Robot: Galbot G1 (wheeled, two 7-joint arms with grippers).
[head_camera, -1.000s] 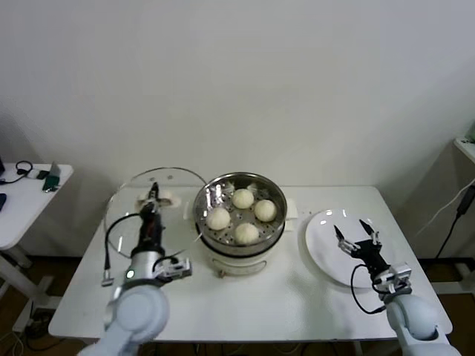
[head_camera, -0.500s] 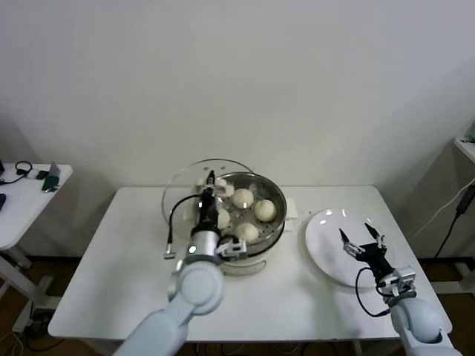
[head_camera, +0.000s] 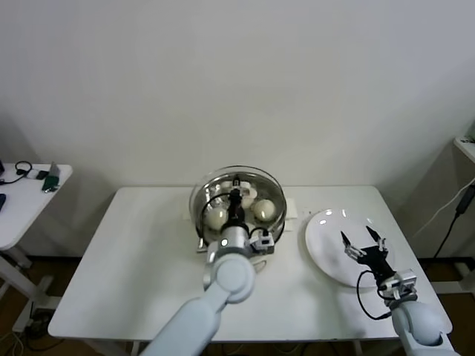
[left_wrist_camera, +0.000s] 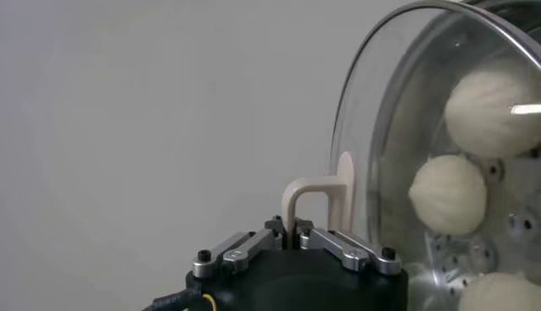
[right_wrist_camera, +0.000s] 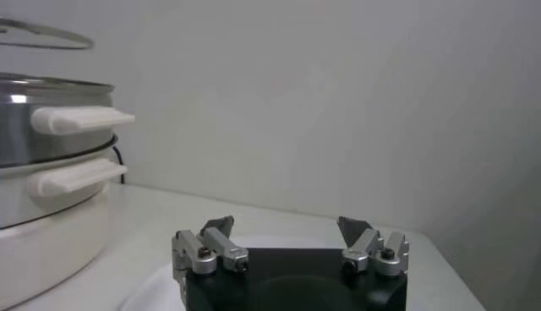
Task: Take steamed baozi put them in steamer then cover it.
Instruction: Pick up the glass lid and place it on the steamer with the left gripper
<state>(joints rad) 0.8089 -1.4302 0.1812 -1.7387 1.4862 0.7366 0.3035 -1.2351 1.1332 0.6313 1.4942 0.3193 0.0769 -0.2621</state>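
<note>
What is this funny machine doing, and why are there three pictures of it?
It is a robot with two arms, and each arm ends in a gripper with fingers. One picture comes from a camera on its head, looking down at a white table. The other two come from little cameras on its wrists.

On the table stands a shiny steamer with round white baozi inside. The left gripper is shut on the handle of the glass cover and holds it over the steamer, as seen from the head camera. In the right wrist picture the cover's rim shows above the steamer, not touching it.

The right gripper waits open above a white plate, holding nothing.
</note>
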